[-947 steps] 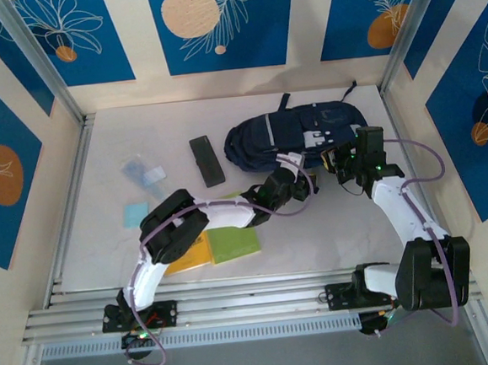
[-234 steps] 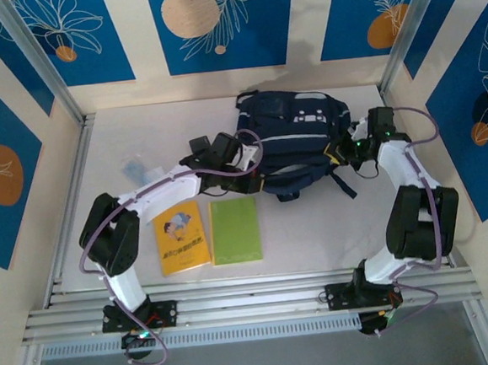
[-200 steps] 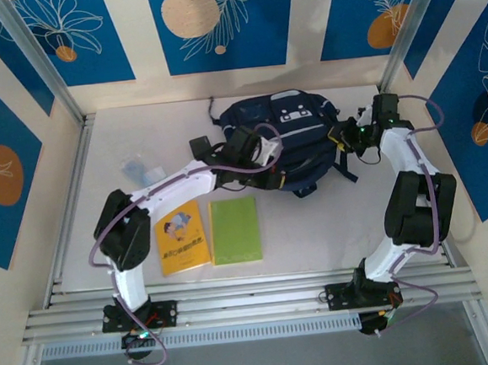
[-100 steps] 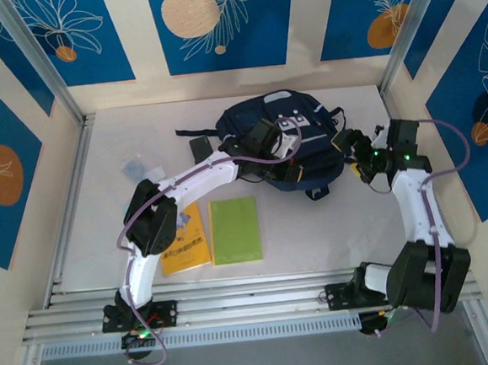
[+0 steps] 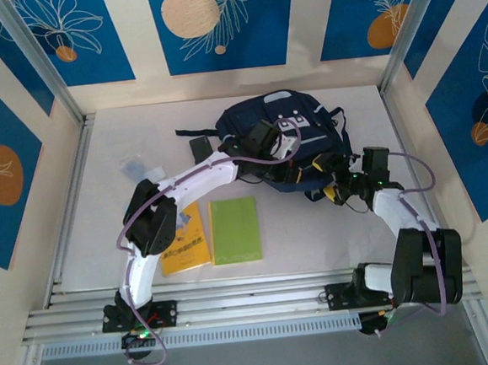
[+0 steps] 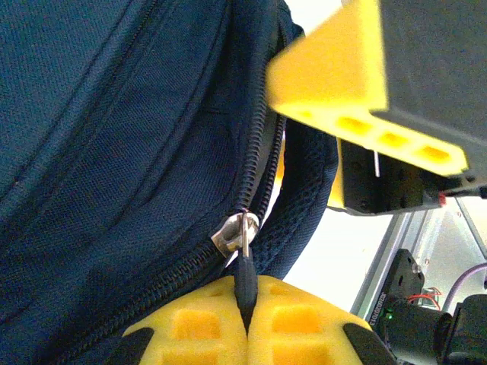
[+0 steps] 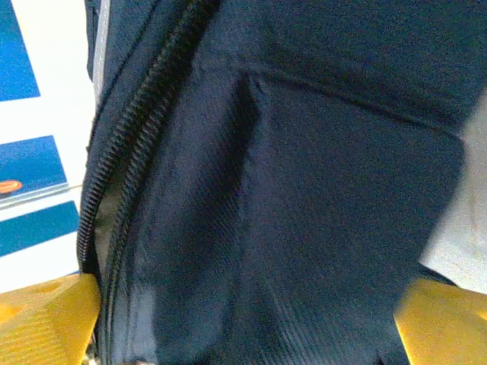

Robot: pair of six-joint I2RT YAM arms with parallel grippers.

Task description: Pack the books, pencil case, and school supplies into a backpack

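Blue-and-cream wall panels (image 5: 223,23) printed with leaves and orange discs enclose a pale table (image 5: 104,236) on three sides. At the far left of it, a whitish, partly clear piece (image 5: 135,167) of the school supplies is seen lying flat, well apart from the rest. Nearer the front edge the yellow book (image 5: 187,244) is laid face up, its left part covered by the left arm (image 5: 150,224) that crosses above it. Just beside it, on the right and not touching, the light green book (image 5: 234,230) is laid flat. Behind the books, the dark pencil case (image 5: 199,144) is partly hidden by the same arm and lies just beside the left edge of the backpack.

The navy backpack (image 5: 286,124) is set toward the back of the table, right of centre – white patches uppermost. At its near edge the left gripper (image 5: 297,172) is found; in the left wrist view its yellow fingers (image 6: 190,327) are pressed together on the dark zip pull (image 6: 244,277), which hangs from the metal slider (image 6: 230,236) on the zip.

Further right the right gripper (image 5: 327,182) is placed against the backpack's near right corner. In the right wrist view its fingers (image 7: 42,323) are spread wide – navy fabric and a zip track (image 7: 125,152) lie between them, and whether the pads press on the fabric cannot be told.
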